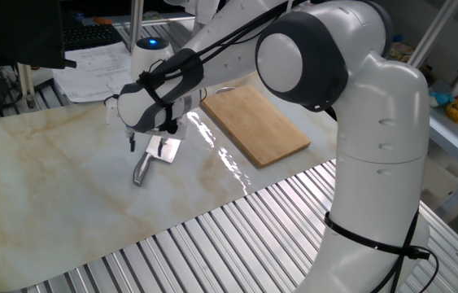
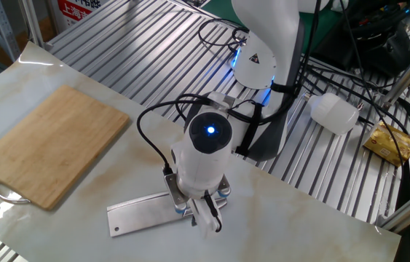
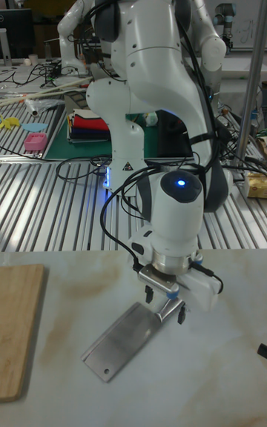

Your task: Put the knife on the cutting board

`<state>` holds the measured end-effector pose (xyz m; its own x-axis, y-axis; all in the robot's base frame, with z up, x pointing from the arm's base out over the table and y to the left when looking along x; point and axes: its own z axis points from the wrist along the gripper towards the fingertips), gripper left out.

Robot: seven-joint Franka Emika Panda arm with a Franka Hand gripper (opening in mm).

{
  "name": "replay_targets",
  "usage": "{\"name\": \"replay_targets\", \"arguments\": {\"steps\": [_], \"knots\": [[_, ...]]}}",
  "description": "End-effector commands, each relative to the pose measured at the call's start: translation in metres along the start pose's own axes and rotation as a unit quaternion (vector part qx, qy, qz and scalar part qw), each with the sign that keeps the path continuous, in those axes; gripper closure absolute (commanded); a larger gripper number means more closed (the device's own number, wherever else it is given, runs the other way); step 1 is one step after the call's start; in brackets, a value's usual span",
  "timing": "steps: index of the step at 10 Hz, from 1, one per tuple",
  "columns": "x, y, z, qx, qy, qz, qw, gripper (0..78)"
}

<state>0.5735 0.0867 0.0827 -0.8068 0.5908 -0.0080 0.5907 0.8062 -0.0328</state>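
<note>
The knife [image 2: 143,213] lies flat on the marble-look mat, silver blade [image 3: 122,338] pointing away from the arm and steel handle [image 1: 141,172] toward the mat's near side. My gripper [image 3: 165,305] points down over the spot where blade meets handle, open, with one finger on either side of the knife and holding nothing. One dark fingertip [image 1: 132,145] shows left of the blade. The cutting board [image 1: 253,122] is a light-brown wooden rectangle lying bare, well apart from the knife. It sits at the left in the other fixed view [image 2: 48,142] and at the left edge of the tall view [image 3: 16,327].
The mat lies on a slatted metal table [image 2: 132,51]. A thin metal loop [image 2: 4,193] sticks out from under the board's near end. A white bottle [image 2: 333,113] and a yellow packet [image 2: 390,142] lie beside the arm's base. Papers [image 1: 90,69] lie beyond the mat.
</note>
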Motion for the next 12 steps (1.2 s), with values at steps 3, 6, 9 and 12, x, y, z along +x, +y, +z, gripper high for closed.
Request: {"name": "replay_targets", "arguments": {"steps": [3, 6, 9, 12], "knots": [[-0.001, 0.001, -0.002, -0.001, 0.0, 0.002, 1.0, 0.1], [-0.003, -0.006, 0.005, 0.016, 0.029, -0.002, 0.9994, 0.1], [0.004, -0.005, 0.01, 0.017, 0.028, -0.001, 0.9995, 0.1], [0.007, -0.005, 0.011, 0.016, 0.029, 0.002, 0.9995, 0.1]]}}
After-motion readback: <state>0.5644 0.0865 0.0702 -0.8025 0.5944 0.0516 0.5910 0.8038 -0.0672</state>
